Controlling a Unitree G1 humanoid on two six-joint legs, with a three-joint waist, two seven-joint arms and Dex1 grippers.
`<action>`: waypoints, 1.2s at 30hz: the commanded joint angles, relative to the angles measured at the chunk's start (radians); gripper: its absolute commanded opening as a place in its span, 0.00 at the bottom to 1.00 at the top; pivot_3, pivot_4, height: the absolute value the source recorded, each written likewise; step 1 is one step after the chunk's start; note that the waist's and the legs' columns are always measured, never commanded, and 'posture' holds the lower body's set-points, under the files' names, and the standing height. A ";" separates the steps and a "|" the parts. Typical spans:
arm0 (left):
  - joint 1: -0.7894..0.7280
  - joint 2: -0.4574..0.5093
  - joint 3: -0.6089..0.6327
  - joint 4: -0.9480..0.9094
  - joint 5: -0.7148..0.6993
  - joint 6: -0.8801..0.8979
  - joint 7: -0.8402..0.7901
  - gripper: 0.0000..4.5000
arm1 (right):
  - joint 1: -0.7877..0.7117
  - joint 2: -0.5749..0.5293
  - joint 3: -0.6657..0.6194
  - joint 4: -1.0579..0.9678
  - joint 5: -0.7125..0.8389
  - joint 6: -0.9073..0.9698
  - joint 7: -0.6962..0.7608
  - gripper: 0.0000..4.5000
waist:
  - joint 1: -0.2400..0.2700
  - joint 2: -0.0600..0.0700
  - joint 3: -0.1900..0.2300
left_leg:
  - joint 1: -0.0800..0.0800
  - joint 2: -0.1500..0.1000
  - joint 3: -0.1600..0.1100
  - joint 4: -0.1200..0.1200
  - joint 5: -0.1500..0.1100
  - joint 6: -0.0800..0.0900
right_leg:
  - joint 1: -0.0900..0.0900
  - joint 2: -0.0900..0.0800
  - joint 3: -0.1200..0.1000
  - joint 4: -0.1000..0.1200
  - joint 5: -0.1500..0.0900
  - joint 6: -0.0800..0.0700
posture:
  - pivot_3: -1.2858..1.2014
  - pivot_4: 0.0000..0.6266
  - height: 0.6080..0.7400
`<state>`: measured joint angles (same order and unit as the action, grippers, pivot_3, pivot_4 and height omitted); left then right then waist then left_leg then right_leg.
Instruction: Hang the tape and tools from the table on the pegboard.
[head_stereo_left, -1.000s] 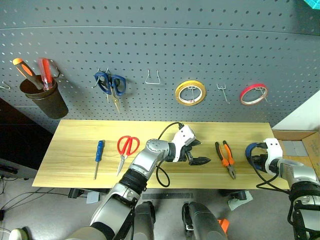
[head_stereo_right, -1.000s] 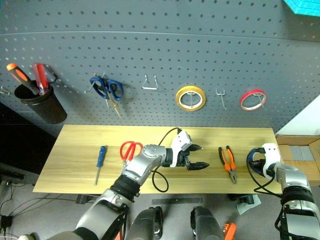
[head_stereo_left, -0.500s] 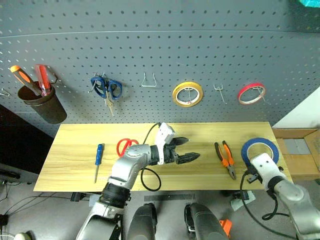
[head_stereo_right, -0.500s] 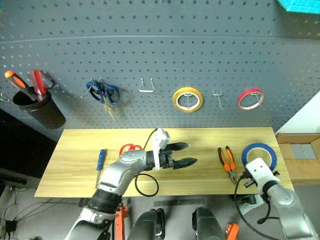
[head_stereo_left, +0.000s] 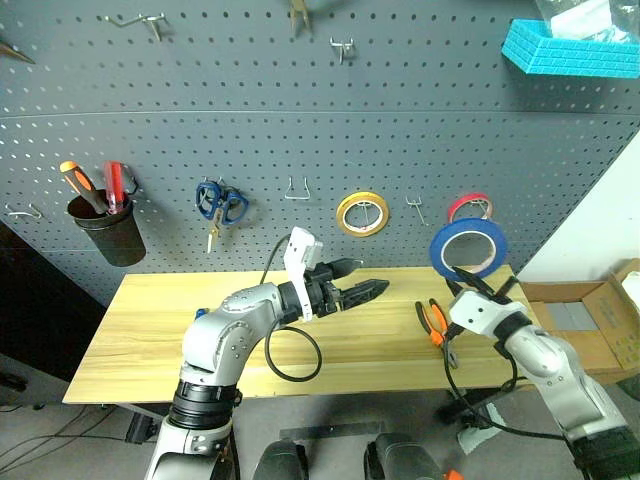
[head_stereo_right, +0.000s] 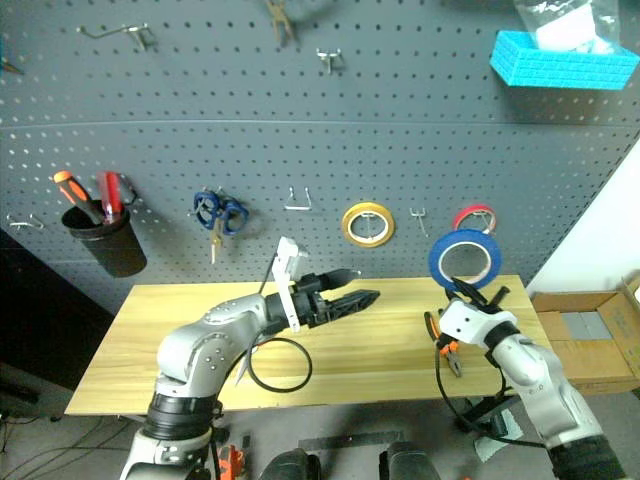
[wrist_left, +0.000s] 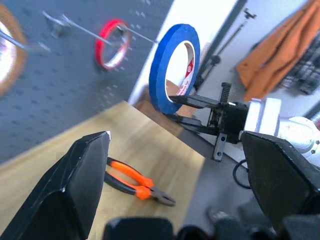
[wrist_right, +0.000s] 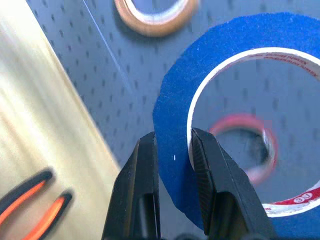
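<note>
since the earlier frame the right gripper (head_stereo_right: 470, 297) has lifted the blue tape roll (head_stereo_left: 468, 246) off the table (head_stereo_left: 150, 320) and up in front of the pegboard (head_stereo_left: 300, 120), while the left gripper (head_stereo_left: 352, 290) has risen over mid-table. the right fingers are pinched shut across the roll's lower wall, holding it upright near the bare hook (head_stereo_left: 415, 209) between the yellow roll (head_stereo_left: 362, 213) and red roll (head_stereo_left: 469, 207); the left gripper's jaws gape wide, holding nothing. to hang it well, i'd line the ring's hole up with that hook, slide it on fully, then release; the pliers (head_stereo_right: 441, 340) lie on the table below.
</note>
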<state>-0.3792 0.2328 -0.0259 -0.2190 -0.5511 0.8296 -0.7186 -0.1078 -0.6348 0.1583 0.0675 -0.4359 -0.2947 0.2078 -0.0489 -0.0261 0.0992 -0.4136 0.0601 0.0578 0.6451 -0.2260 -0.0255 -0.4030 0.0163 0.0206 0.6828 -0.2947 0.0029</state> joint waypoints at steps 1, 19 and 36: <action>-0.029 0.005 0.023 0.015 -0.002 -0.051 0.014 0.99 | -0.074 -0.021 0.027 0.085 -0.025 -0.131 -0.009 0.08 | 0.002 0.000 -0.005 | 0.000 0.000 0.000 0.000 0.000 0.000 | 0.000 0.000 0.000 0.000 0.000 0.000 | 0.51 0.00 1.00; -0.048 0.027 0.010 0.051 0.000 -0.102 0.041 0.99 | -0.361 -0.035 0.075 0.499 0.053 -0.351 0.139 0.08 | 0.020 0.000 -0.030 | 0.000 0.000 0.002 0.001 0.002 -0.003 | 0.000 0.000 0.003 0.001 0.004 -0.007 | 0.52 0.00 1.00; -0.074 0.024 -0.018 0.092 0.004 -0.131 0.033 0.99 | -0.429 -0.050 0.047 0.570 0.198 -0.300 0.395 0.08 | 0.018 0.000 -0.030 | 0.018 0.000 0.002 0.001 -0.001 0.002 | 0.018 0.000 0.004 0.000 0.004 -0.008 | 0.52 0.04 1.00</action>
<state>-0.4254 0.2590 -0.0391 -0.1111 -0.5451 0.7174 -0.6769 -0.5055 -0.6736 0.2363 0.6409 -0.2750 -0.5808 0.5852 -0.0309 -0.0258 0.0693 -0.3961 0.0599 0.0597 0.6458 -0.2267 -0.0238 -0.3853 0.0162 0.0242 0.6832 -0.2903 -0.0052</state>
